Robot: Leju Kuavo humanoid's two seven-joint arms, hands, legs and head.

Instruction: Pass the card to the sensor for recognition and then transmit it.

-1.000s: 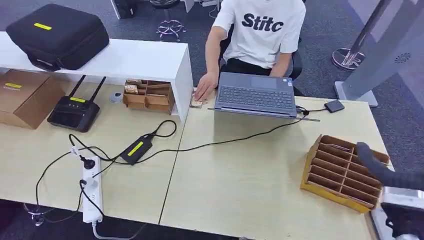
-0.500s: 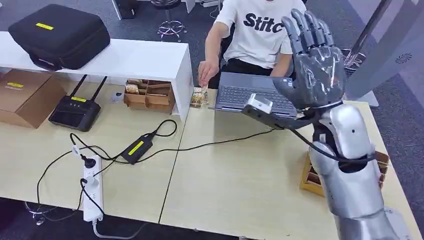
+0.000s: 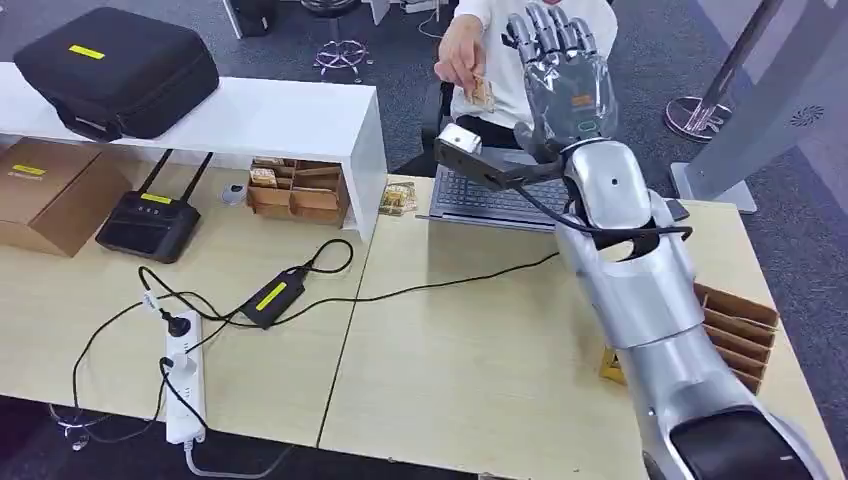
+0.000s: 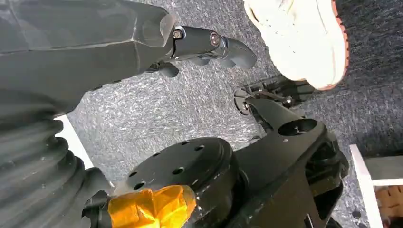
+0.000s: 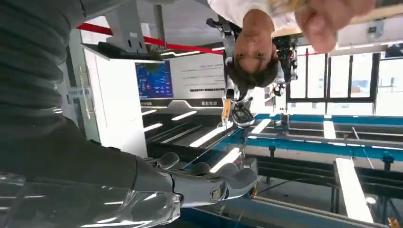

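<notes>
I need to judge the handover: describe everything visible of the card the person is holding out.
The card is small, tan or brownish, its print too small to read. A person's hand pinches its upper edge, so it hangs in the air above the laptop. It sits just beside the raised, open-fingered right hand, apparently not touching it.

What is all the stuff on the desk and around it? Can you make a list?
Case: one, black, on the white shelf.
Cardboard box: one, brown, far left of the desk.
Router: one, black, under the shelf.
Power strip: one, white, front left.
Power adapter: one, black, yellow label, mid desk.
Divided tray: one, brown, beside the shelf.
Laptop: one, grey, back of the desk.
Slotted rack: one, brown, right edge.
Cards: one, tan, in the person's hand, more on the desk left of the laptop.
Right robot hand: raised, fingers apart, beside the card.
Left robot hand: hanging over the carpet.
</notes>
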